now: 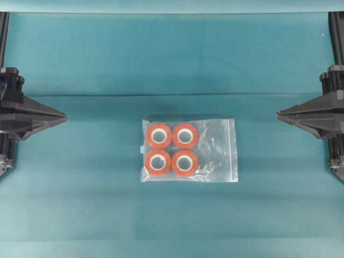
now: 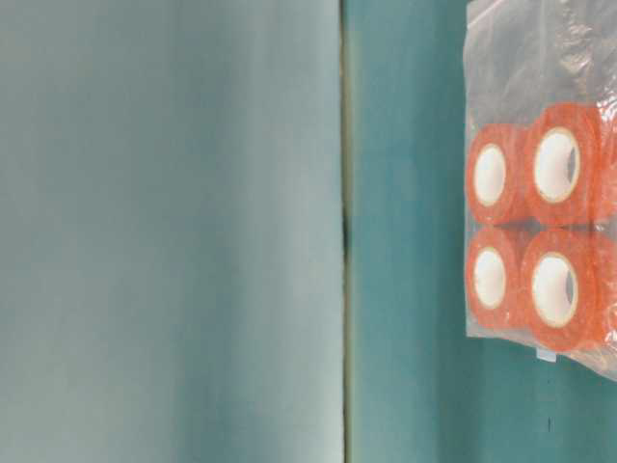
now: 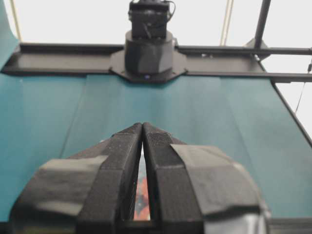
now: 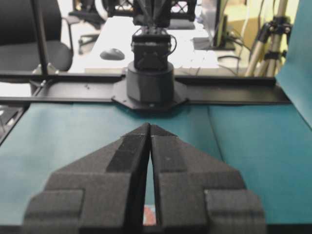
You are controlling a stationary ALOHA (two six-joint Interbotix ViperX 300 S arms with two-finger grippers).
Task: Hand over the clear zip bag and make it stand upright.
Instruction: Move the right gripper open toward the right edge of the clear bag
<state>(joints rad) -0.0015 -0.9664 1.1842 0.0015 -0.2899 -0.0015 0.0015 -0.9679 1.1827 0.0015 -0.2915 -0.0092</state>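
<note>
- Clear zip bag [image 1: 189, 150]: one, rectangular, transparent crinkly plastic, lying flat on the teal table cover [image 1: 107, 64] near the middle of the overhead view, slightly toward the near edge. Zip strip runs along its right edge. Not touched by either arm.
- Orange-red tape rolls [image 1: 172, 150]: four, white cores, inside the bag, packed two by two in its left half; the right half of the bag holds only crinkled plastic. In the table-level view the rolls [image 2: 540, 227] show at the right of the frame through the plastic.
- Left gripper [image 1: 63, 115]: at the left edge of the overhead view, pointing toward the centre, well apart from the bag. Jaws closed, tips meeting, nothing between them; the left wrist view shows the fingers [image 3: 122, 161] pressed together at the tip.
- Right gripper [image 1: 279, 114]: at the right edge, mirroring the left, well apart from the bag. Jaws closed on nothing; the right wrist view shows the fingers [image 4: 168, 158] meeting at the tip.
- Opposite arm base [image 3: 148, 53]: black, seen at the far end of the table from the left wrist view.
</note>
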